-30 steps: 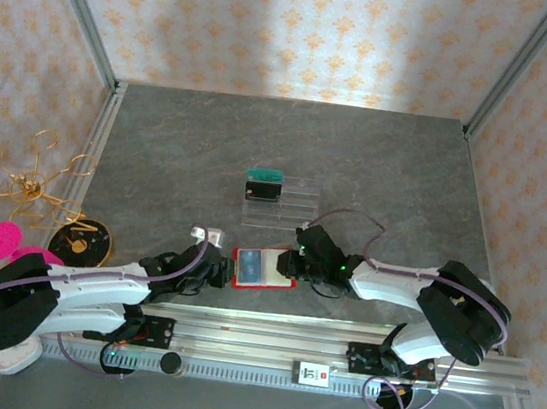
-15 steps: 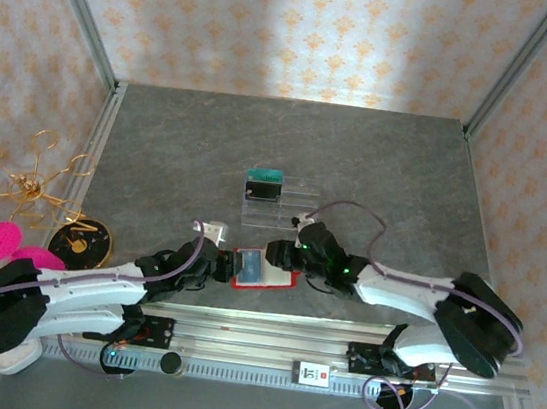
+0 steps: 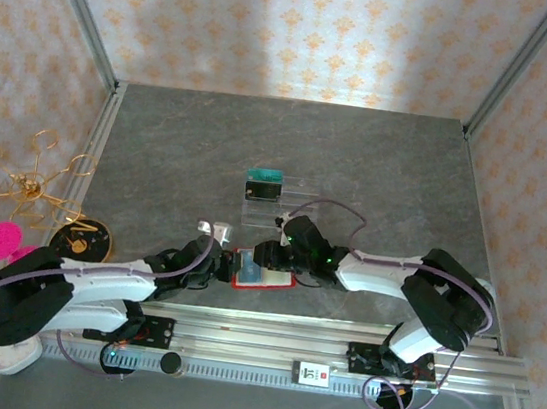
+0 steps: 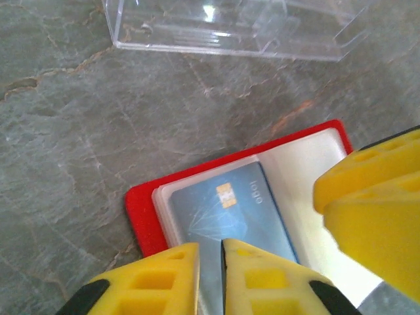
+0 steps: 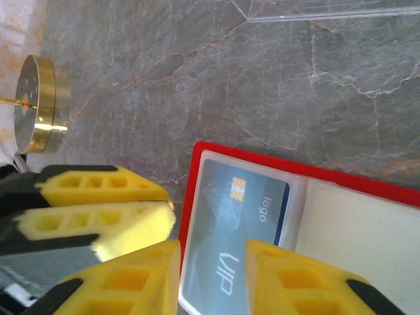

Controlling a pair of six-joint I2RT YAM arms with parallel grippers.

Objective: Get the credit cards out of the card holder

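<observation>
Red card holder point(image 3: 266, 276) lies open flat on the desk point(image 3: 388, 179), at 6 o'clock from the clear tray point(image 3: 292, 205), with the blue card point(image 4: 230, 216) in its 9 o'clock half. Left fingers point(image 4: 164, 279) are almost closed with a thin gap, tips at the holder's 9 o'clock edge, clamping nothing visible. Right fingers point(image 5: 302, 279) are apart, straddling the blue card's end.

The left arm point(image 3: 91, 286) and right arm point(image 3: 396, 273) both stretch low and inward, their tips almost meeting. The left gripper point(image 3: 226, 267) point(image 4: 210, 254) has its fingers drawn close, with a thin slit between them. Facing it, the right gripper point(image 3: 263, 256) point(image 5: 213, 254) holds its fingers wider apart.
</observation>
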